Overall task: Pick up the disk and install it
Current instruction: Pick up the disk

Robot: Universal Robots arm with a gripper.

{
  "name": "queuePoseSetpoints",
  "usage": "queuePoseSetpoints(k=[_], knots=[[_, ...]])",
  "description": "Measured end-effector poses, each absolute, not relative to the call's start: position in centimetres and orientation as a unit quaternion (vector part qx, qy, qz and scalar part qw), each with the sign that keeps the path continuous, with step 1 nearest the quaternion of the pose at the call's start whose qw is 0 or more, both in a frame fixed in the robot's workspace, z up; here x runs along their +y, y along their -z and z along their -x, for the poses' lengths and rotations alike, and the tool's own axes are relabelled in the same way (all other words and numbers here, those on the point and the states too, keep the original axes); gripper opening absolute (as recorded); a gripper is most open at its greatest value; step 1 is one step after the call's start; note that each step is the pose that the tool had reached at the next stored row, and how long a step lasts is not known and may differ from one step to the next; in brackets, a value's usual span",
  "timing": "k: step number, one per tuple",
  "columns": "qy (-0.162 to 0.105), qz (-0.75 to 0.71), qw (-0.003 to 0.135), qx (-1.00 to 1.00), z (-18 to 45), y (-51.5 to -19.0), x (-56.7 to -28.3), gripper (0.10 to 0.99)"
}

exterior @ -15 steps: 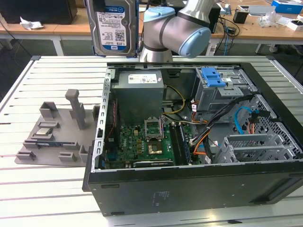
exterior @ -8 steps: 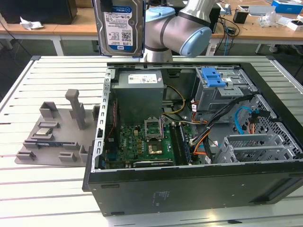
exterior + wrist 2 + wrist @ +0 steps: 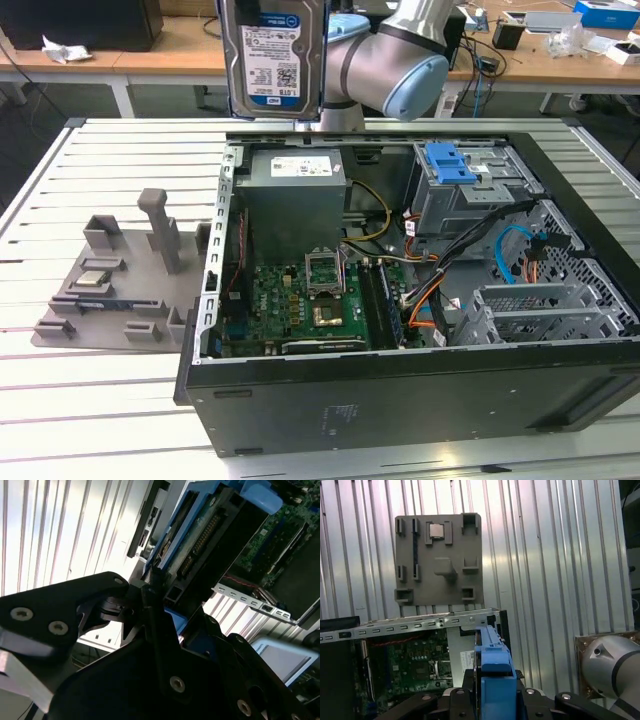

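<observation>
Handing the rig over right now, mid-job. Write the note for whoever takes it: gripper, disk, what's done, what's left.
Gripper: shut on the disk, gripping it by its blue-railed sides.
Disk: held upright in the air, label toward the exterior camera, above the far side of the open computer case and touching nothing else.
Drive bay: blue-topped, inside the case toward the exterior view's right.
Tray: grey, on the table at the exterior view's left, with a small chip on it.
Done: pickup.
Left: the install; the disk is not yet in the case.
</observation>
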State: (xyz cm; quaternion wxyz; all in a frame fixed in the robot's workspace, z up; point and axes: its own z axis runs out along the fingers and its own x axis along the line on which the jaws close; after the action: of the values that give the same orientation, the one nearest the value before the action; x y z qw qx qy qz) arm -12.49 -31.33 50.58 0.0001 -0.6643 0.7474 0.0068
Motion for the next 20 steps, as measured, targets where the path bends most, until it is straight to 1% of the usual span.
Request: queuePoseSetpoints(k=[20], knots=[[-0.007, 0.664, 0.000, 0.747, 7.3, -50.6, -31.3, 0.369]])
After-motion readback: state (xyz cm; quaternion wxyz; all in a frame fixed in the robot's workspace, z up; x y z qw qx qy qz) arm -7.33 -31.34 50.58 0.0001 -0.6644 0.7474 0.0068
